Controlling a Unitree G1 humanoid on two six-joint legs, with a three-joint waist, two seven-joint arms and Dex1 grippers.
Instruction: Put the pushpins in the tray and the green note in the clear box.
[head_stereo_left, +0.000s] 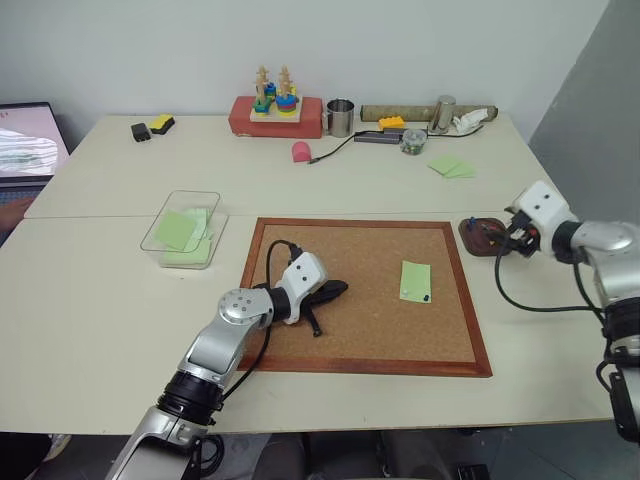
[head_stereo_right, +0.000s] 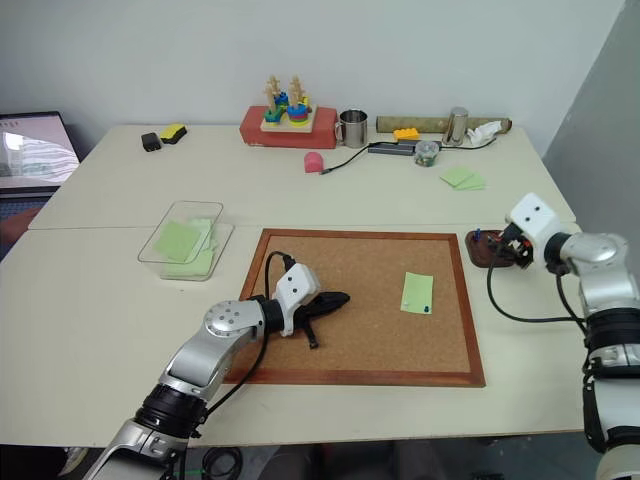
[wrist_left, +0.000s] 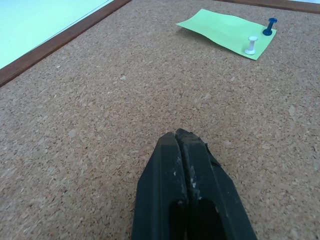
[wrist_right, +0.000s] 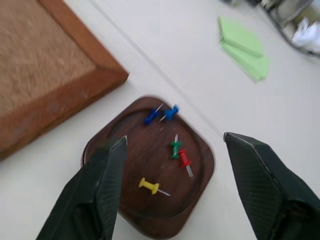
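Observation:
The green note (head_stereo_left: 415, 281) lies on the corkboard, right of its middle. Two pushpins stick in its near end, one white (wrist_left: 251, 45) and one blue (wrist_left: 270, 26). My left gripper (head_stereo_left: 335, 290) rests shut and empty on the cork, left of the note. The dark brown tray (wrist_right: 200, 180) sits just off the board's right edge and holds several pushpins, among them a yellow one (wrist_right: 150, 186). My right gripper (wrist_right: 175, 137) hovers open just above the tray with nothing between its fingers. The clear box (head_stereo_left: 185, 230) stands left of the board with green notes inside.
The wood-framed corkboard (head_stereo_left: 365, 365) takes up the table's middle. Loose green notes (head_stereo_left: 452, 167) lie at the back right. Along the far edge stand a red box with a stacking toy (head_stereo_left: 275, 112), a metal cup (head_stereo_left: 340, 117) and a cable. A laptop (head_stereo_left: 25, 140) is at the far left.

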